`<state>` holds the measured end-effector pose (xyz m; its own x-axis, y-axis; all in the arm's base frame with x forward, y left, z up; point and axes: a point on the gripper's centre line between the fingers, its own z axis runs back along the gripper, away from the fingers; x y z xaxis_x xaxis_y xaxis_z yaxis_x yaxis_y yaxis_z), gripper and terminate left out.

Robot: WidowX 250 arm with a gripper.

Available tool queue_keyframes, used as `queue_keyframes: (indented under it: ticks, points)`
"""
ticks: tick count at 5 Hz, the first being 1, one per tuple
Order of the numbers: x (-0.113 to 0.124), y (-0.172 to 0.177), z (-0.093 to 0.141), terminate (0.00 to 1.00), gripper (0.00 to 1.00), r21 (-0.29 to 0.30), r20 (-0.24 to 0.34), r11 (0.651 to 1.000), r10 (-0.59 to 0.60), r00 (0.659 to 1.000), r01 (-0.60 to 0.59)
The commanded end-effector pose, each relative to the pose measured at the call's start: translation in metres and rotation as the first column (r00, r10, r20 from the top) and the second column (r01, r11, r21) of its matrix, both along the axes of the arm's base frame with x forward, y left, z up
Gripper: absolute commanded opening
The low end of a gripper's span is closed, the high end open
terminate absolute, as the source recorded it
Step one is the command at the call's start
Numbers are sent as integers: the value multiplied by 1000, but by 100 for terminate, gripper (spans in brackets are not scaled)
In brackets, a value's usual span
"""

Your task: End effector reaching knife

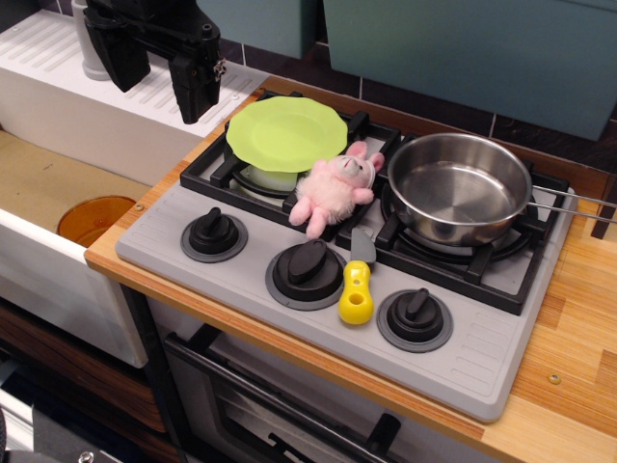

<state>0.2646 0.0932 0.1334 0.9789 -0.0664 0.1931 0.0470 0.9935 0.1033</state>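
My end effector (159,63) hangs in the upper left of the frame with its jaws spread and holding nothing, so I should go down and right, over the green plate (286,132) and pink bunny (333,186). The knife (357,283) lies flat low in the middle on the grey stove surface (482,359), between 2 black knobs (307,263), with a fat yellow handle with a round hole and a short grey blade.

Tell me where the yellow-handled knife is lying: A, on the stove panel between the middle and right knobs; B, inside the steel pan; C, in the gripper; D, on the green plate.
A: the knife lies on the grey panel between two knobs.
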Motion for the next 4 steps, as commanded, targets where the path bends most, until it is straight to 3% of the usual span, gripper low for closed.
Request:
queue_keyframes:
  ticks: [1, 4]
  points:
    - [0, 0, 0, 0, 100, 0, 0, 1000, 0, 1000, 0]
    - [-25, -44, -11, 0, 100, 5, 6, 995, 101, 995, -101]
